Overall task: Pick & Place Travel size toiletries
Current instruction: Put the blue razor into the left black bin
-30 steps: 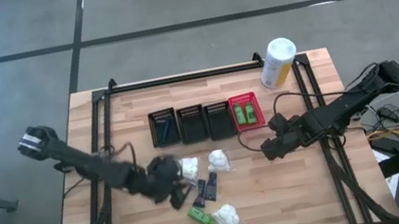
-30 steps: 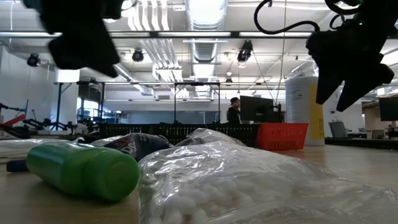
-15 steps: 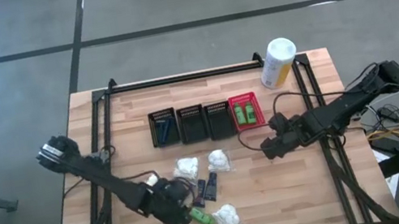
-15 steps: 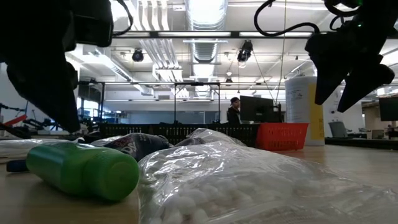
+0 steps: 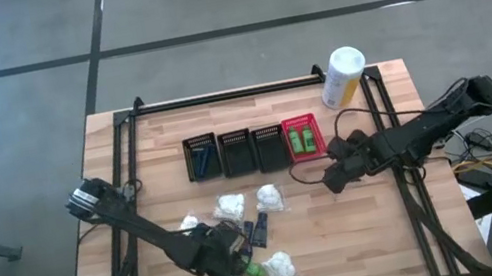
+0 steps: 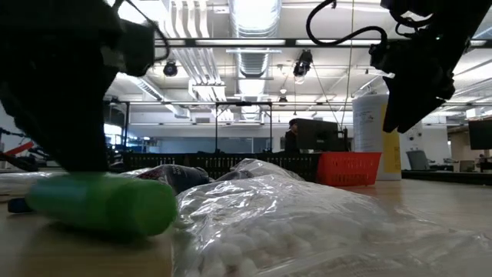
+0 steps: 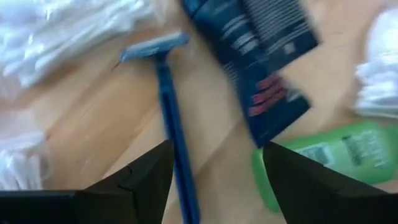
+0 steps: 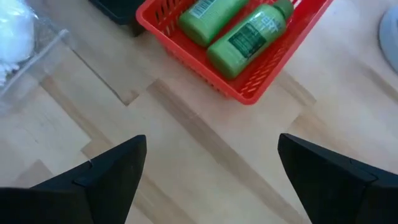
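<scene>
Sweeping down from the far side of the loose pile, our left pincer (image 5: 237,256) has spread its fingers within the last second and now hangs over the near group of toiletries. Between its tips we see bare wood, with a slim blue plastic razor (image 7: 172,121) by one finger and a small bright green bottle (image 7: 323,158) by the other; a dark blue-black tube (image 7: 261,56) lies beyond. We judge a pick is starting, though which item is aimed at we cannot tell. White puffy bundles (image 5: 279,268) sit close by on the wooden tabletop (image 5: 365,239). Our right pincer (image 5: 331,176) hovers spread and empty, having edged nearer the red mesh basket (image 8: 249,93), which holds two green bottles. Much of the pile is hidden under the left arm.
</scene>
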{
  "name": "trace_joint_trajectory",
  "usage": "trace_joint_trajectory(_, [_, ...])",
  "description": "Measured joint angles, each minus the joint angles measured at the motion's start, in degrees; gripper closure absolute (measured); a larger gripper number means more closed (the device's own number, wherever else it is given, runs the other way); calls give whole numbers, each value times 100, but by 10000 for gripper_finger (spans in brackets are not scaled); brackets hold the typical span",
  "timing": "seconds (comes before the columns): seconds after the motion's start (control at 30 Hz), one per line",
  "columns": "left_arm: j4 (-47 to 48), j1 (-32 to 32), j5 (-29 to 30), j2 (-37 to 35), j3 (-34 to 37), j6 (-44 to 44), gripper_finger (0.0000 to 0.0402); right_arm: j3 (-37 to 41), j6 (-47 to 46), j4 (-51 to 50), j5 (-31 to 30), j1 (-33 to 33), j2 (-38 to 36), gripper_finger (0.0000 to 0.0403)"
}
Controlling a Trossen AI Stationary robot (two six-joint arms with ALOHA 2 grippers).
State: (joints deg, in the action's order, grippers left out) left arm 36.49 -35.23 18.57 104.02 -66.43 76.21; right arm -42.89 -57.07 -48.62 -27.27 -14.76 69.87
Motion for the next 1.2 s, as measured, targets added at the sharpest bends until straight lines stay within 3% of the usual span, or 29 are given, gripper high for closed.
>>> trace_joint_trajectory(0.23, [217,43,-94,-5,126,591,152,0,388,64,3,147,0,48])
trace_joint_trajectory(0.57, [-166,75,-94,-87,463,334,162,18,530,132,-354,270,0,61])
trace_joint_trajectory(0.73, [-389,119,-138,-126,687,347,204,45,528,154,-438,284,0,72])
trace_joint_trajectory(0.97, [-343,143,-154,-119,749,318,300,134,525,173,-441,301,0,85])
trace_joint_trajectory(1.2, [-244,181,-101,-107,752,377,365,149,525,185,-439,446,0,74])
